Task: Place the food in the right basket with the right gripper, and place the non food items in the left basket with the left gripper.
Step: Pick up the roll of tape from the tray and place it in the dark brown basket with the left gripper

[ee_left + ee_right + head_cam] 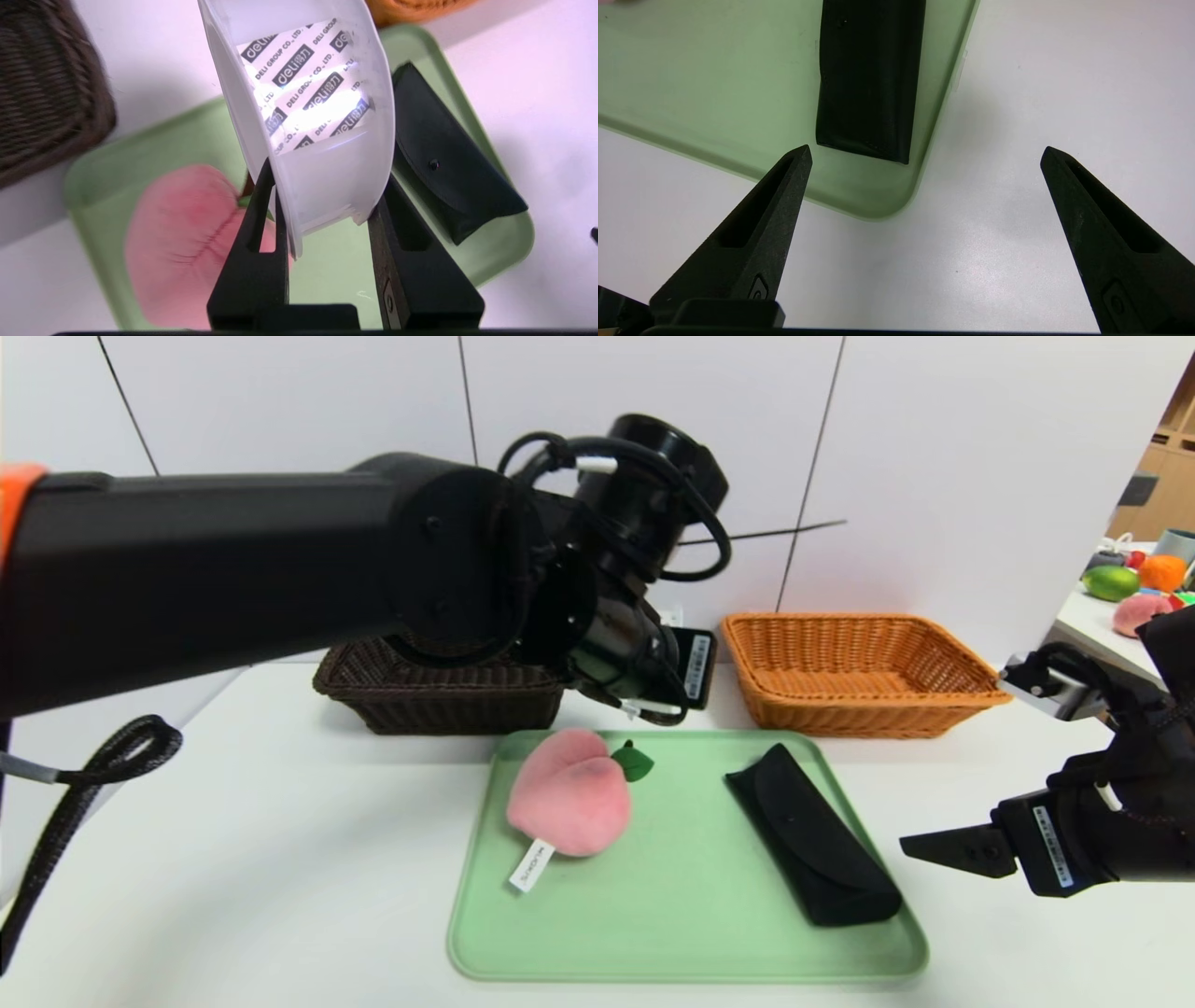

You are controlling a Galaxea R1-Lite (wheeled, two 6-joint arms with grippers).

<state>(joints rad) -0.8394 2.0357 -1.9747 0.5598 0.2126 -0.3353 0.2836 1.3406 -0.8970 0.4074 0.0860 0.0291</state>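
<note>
Head camera shows green tray [686, 933] on the counter [233, 859] carrying pink plush peach [569, 791] and black case [810, 835], with dark basket [439, 695] and orange basket [854, 672] behind. Left wrist camera shows left claw [327, 219] clamped on white tape roll [308, 116] above the tray. Right wrist camera shows right claw [924, 156] spread wide and empty over the tray's corner, near the case.

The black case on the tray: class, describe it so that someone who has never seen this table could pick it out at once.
Find the green tray in the middle of the white table, in front of two baskets. On the tray's right side, lying slantwise along the edge, is the black case. Unlike the round pink plush peach on the tray's left, it is long, flat, dark and closed by a flap with a small snap.
</note>
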